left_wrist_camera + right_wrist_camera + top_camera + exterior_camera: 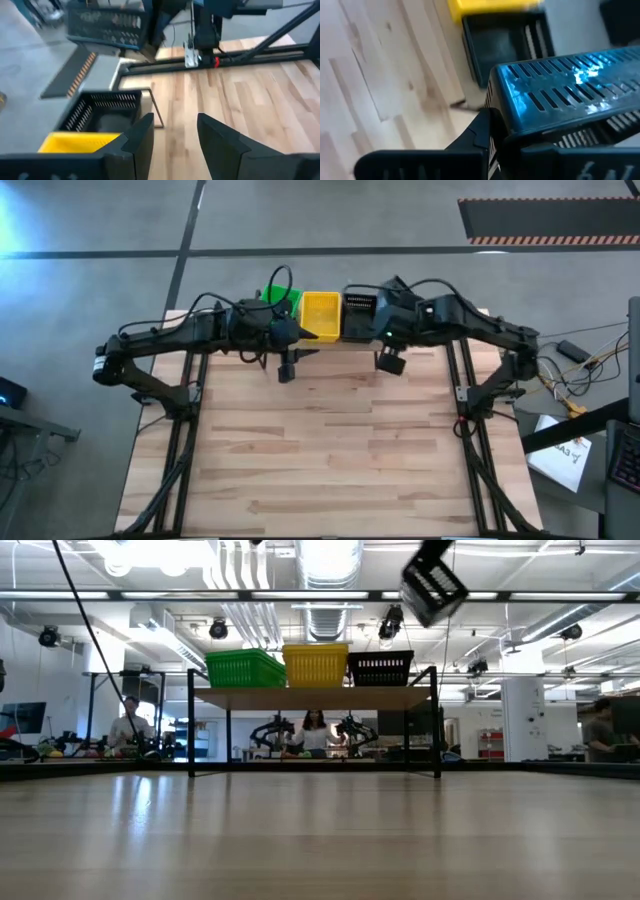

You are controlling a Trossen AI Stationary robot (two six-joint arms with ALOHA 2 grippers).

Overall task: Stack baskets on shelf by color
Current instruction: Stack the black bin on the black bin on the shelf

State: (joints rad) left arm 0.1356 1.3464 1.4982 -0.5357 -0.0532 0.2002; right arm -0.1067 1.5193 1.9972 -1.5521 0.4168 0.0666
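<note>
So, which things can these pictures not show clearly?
- Green basket: in the high view the left arm covers most of it.
- How many baskets each stack on the shelf holds: in the low view nested baskets cannot be counted.
- Right gripper: in the right wrist view the held black basket hides one finger.
- Black basket on the shelf: partly under the right arm.

Green, yellow, black baskets (315, 665) atop shelf (312, 698)

Basket count: four in all.
One green basket (245, 668), one yellow basket (316, 664), and two black baskets, one on the shelf (380, 668), one held aloft (433, 586).
</note>
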